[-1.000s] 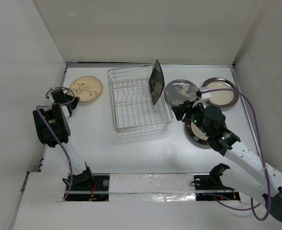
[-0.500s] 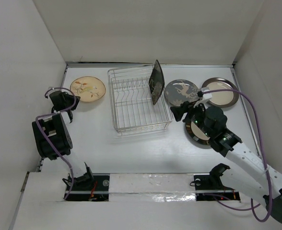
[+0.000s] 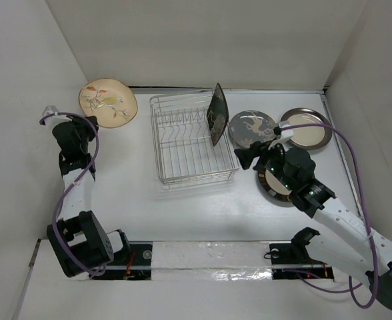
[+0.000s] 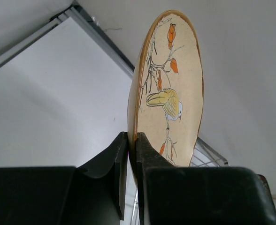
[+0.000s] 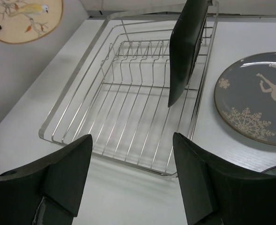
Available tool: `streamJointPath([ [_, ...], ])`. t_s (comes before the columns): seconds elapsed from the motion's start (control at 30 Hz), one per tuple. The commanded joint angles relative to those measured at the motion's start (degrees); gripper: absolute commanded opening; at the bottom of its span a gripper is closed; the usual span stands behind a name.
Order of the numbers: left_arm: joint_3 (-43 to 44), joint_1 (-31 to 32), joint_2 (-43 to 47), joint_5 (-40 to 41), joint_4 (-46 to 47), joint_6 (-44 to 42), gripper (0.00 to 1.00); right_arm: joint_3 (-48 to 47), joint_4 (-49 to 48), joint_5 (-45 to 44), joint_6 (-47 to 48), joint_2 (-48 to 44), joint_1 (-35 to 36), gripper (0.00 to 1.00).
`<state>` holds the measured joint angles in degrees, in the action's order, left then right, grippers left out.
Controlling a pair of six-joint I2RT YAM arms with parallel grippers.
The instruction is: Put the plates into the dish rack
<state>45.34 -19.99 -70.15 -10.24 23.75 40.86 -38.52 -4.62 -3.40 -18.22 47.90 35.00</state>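
My left gripper [image 3: 88, 119] [image 4: 132, 138] is shut on the rim of the tan plate [image 3: 108, 100] [image 4: 168, 89], a round one with a bird and branch drawn on it. The plate hangs tilted in the air at the back left, left of the dish rack [image 3: 161, 143] [image 5: 128, 117]. A dark squarish plate [image 3: 217, 115] [image 5: 187, 44] stands upright at the rack's right side. My right gripper [image 3: 253, 155] [image 5: 133, 173] hovers open and holds nothing, just right of the rack's near corner. The grey plate with white motif [image 3: 252, 128] [image 5: 257, 98] lies flat beside the rack.
A grey-rimmed cream plate [image 3: 307, 130] lies at the back right. A black-rimmed cream plate [image 3: 271, 183] lies partly under my right arm. White walls close in on three sides, and the left wall [image 3: 36, 100] is close to my left arm.
My left gripper has lifted the tan plate off the table and carried it up and toward the back left. My right gripper's fingers have spread wider.
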Motion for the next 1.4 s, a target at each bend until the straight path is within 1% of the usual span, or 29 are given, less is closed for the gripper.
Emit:
streamJointPath([
  [0.0, 1.7, -0.1, 6.3, -1.2, 9.4, 4.0, 0.00, -2.7, -2.3, 0.9, -0.4, 0.1, 1.2, 0.75],
  [0.03, 1.9, 1.0, 6.8, -2.1, 9.4, 4.5, 0.00, -3.5, -2.5, 1.0, -0.7, 0.2, 1.2, 0.73],
  [0.07, 2.0, 1.7, 7.7, -3.5, 9.6, 4.9, 0.00, -3.9, -2.8, 2.0, -0.9, 0.4, 1.2, 0.46],
  [0.1, 1.9, 2.5, 8.3, -4.3, 9.8, 5.4, 0.00, -4.7, -2.9, 2.7, -1.0, 0.9, 1.2, 0.24],
  [0.13, 1.2, 2.5, 8.8, -5.6, 11.3, 7.0, 0.00, -5.7, -2.9, 3.0, -1.1, 2.3, 1.2, 0.11],
  [0.17, -0.6, 3.4, 9.9, -8.3, 12.4, 8.3, 0.00, -7.9, -2.9, 4.9, -1.3, 3.2, 1.7, 0.04],
  [0.2, -1.4, 4.2, 10.4, -9.5, 13.1, 9.5, 0.00, -8.9, -3.5, 5.2, -1.3, 4.0, 1.7, 0.04],
  [0.23, -2.3, 4.7, 10.8, -10.6, 14.0, 10.9, 0.00, -9.9, -4.0, 5.6, -1.6, 5.1, 2.3, 0.07],
  [0.27, -3.6, 5.7, 11.9, -12.2, 14.3, 11.3, 0.00, -12.0, -4.5, 6.3, -1.8, 7.4, 2.3, 0.25],
  [0.33, -4.8, 6.6, 13.2, -13.5, 15.5, 12.0, 0.00, -14.0, -6.3, 7.2, -2.3, 10.2, 3.1, 0.49],
  [0.37, -6.0, 6.6, 14.6, -14.9, 16.2, 13.3, 0.00, -15.2, -6.9, 8.2, -2.4, 13.6, 3.1, 0.66],
  [0.43, -7.2, 7.2, 15.4, -17.0, 18.9, 15.5, 0.00, -19.5, -6.8, 8.8, -2.4, 17.1, 3.7, 0.75],
  [0.47, -8.4, 7.8, 15.8, -19.6, 19.9, 16.8, 0.00, -20.5, -7.2, 9.0, -2.8, 18.8, 3.7, 0.80],
  [0.5, -9.0, 7.8, 16.1, -20.8, 20.8, 19.2, 0.00, -22.5, -8.8, 9.3, -3.2, 22.1, 4.2, 0.83],
  [0.57, -11.7, 7.8, 17.4, -23.8, 23.9, 21.4, 0.00, -24.7, -9.6, 10.4, -3.4, 25.6, 4.2, 0.84],
  [0.6, -12.6, 7.8, 18.0, -24.6, 24.8, 22.8, 0.00, -26.2, -8.6, 10.4, -3.3, 29.1, 4.2, 0.85],
  [0.63, -13.2, 7.8, 18.6, -25.1, 25.0, 23.0, 0.00, -28.9, -8.0, 10.4, -2.9, 30.7, 4.2, 0.85],
  [0.73, -15.5, 7.8, 19.3, -28.1, 28.2, 25.0, 0.00, -32.0, -6.1, 11.3, -2.1, 35.4, 4.2, 0.87],
  [0.77, -16.4, 7.8, 18.9, -29.8, 29.4, 25.7, 0.00, -33.3, -6.1, 11.9, -1.8, 36.3, 4.2, 0.88],
  [0.83, -17.6, 7.8, 18.9, -30.9, 31.4, 26.7, 0.00, -34.2, -6.4, 13.8, -1.8, 37.3, 4.2, 0.88],
  [0.9, -18.9, 7.8, 19.4, -30.8, 31.4, 26.2, 0.00, -34.3, -7.1, 15.5, -1.7, 37.4, 4.2, 0.88],
  [1.0, -19.4, 7.8, 18.7, -31.9, 31.4, 25.2, 0.00, -32.9, -8.9, 15.6, -2.3, 36.3, 4.2, 0.88],
  [1.1, -20.5, 7.8, 18.6, -32.7, 34.3, 27.1, 0.00, -31.9, -10.1, 17.5, -2.8, 35.8, 4.2, 0.87],
  [1.17, -20.2, 7.8, 18.5, -32.7, 34.3, 26.8, 0.00, -30.6, -9.4, 16.7, -2.3, 34.8, 4.2, 0.86],
  [1.2, -19.9, 7.8, 18.3, -32.9, 34.4, 26.9, 0.00, -29.7, -9.1, 14.9, -2.3, 33.3, 4.2, 0.86],
  [1.3, -20.9, 7.8, 18.0, -33.7, 38.1, 28.7, 0.00, -23.6, -11.1, 12.5, -3.2, 29.5, 4.2, 0.84],
  [1.37, -21.5, 7.8, 17.9, -33.5, 38.3, 28.7, 0.00, -22.6, -10.8, 12.4, -2.7, 27.3, 4.2, 0.83],
])
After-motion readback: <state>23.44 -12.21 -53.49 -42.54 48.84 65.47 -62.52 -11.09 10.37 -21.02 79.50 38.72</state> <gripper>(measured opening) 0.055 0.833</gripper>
